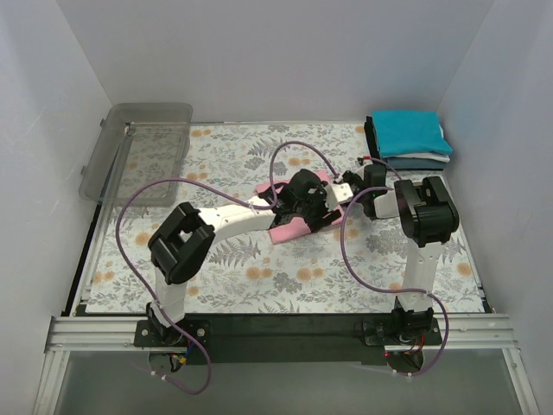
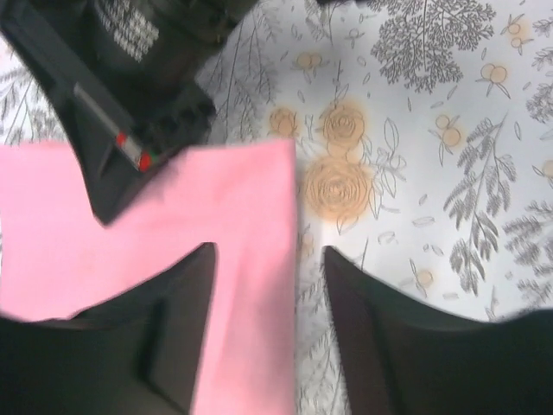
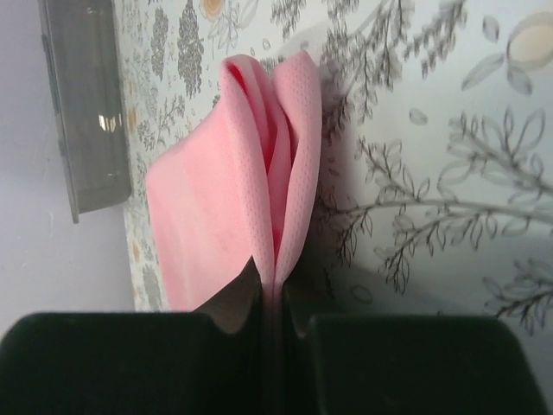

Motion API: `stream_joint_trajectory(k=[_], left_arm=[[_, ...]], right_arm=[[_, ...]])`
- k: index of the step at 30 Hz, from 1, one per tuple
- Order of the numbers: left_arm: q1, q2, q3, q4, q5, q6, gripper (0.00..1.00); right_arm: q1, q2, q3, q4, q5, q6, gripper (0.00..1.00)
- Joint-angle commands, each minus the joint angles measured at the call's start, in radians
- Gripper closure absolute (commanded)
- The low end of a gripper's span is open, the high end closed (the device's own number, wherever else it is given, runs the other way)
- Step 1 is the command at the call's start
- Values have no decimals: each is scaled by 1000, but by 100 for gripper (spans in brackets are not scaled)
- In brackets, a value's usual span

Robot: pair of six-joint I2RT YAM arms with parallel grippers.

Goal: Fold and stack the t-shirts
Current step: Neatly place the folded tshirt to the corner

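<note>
Mid-table on the floral table cloth (image 1: pixel 225 156): pink t-shirt (image 1: pixel 283 230), partly folded, both arms converged over it. Right gripper (image 3: pixel 272 322) clenched on a doubled edge of the pink cloth, layers bunched and fanning out from the pinch in the right wrist view; probably to keep the fold from slipping apart. Left gripper (image 2: pixel 270 341) released, jaws roughly half apart, straddling 1 straight edge of a flat pink panel: 1 finger over the cloth, the other over bare table cloth. Nothing gripped there; contact with the cloth impossible to tell. Reads as a hand-off within 1 fold, 1 side pinning, the other free to re-grip. At the far right corner, well apart from the pink t-shirt: stack (image 1: pixel 413 145) of folded shirts, teal on top, grey-blue and a dark layer beneath, edges roughly squared; likely the destination once the pink fold is finished. Far left: clear bin (image 1: pixel 143 147) at the table edge, apparently no part in this step. Judged mid-fold on the only loose shirt in view; stacking not yet done.
</note>
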Motion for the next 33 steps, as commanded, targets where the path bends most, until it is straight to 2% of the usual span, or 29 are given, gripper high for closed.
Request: stream_joint_trajectory(k=[1,5,8,10,14,19,25,33], left_arm=[[87,-161,50,-154,-28,-81,42],[190,-237,37,-250,-13,-127,26],[224,-299,-19,-270,-57,-141,25],[225,-339,-63,-270,-102,-146,20],[225,-383,-112,-266,-152,-175,16],[225,-343,-105,-332,-237,-227,15],[225,-357,-131,-347,-224,-253,15],[225,-365,-152,-340,-226,-262,15]], right_arm=[[-22,-39,121,-112,-4,-183,99],[-27,-74,262,-389,63,-471,99],[-27,-64,365,-562,123,-644,99],[-33,-54,469,-668,174,-723,99],[-47,-18,628,-793,235,-914,99],[-79,30,832,-922,291,-1062,99],[-119,84,1038,-1040,337,-1146,99],[-128,84,1167,-1097,389,-1197,99]])
